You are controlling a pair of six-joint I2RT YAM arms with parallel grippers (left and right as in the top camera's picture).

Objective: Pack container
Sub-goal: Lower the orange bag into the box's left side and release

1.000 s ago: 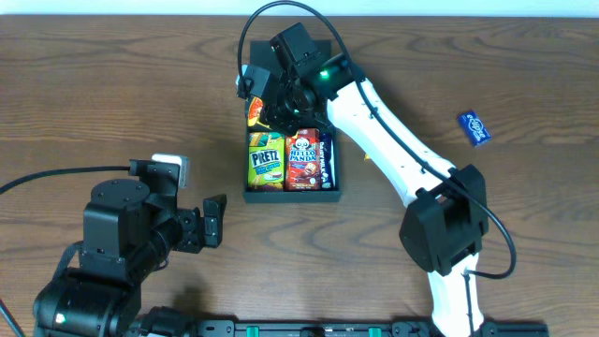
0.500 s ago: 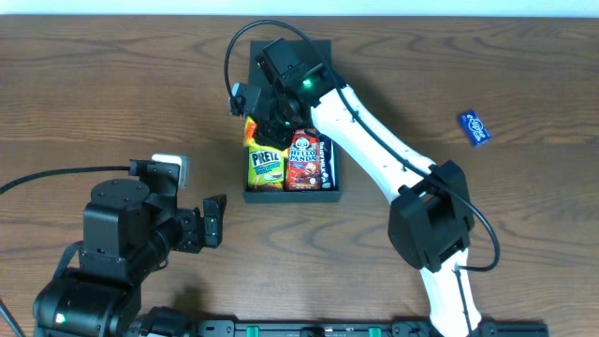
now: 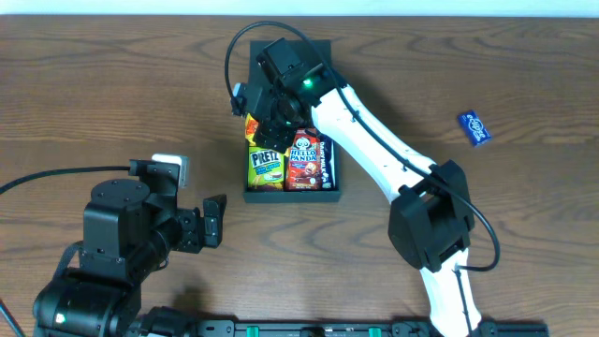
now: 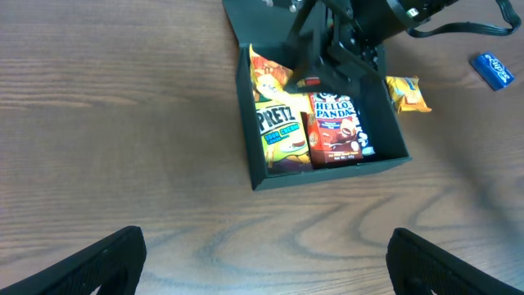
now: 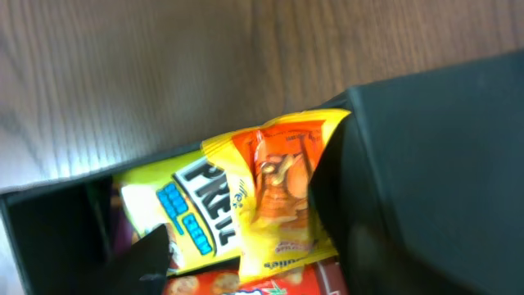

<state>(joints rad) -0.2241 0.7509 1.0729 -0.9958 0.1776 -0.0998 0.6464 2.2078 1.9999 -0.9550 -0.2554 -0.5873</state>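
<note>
We see the black container (image 3: 290,195) at upper centre of the overhead view, holding a Pretz packet (image 3: 267,161) and a Hello Panda box (image 3: 302,161). Our right gripper (image 3: 268,110) hangs over its upper end; we cannot tell its finger spread. Our left gripper (image 4: 266,270), lower left, has fingers wide.

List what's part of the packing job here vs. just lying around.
Job: black container; in it a Pretz packet, Hello Panda box, orange-yellow snack bag, dark packet.
Loose on the table: blue packet; small yellow packet beside the container. Possibly still to be packed.
</note>
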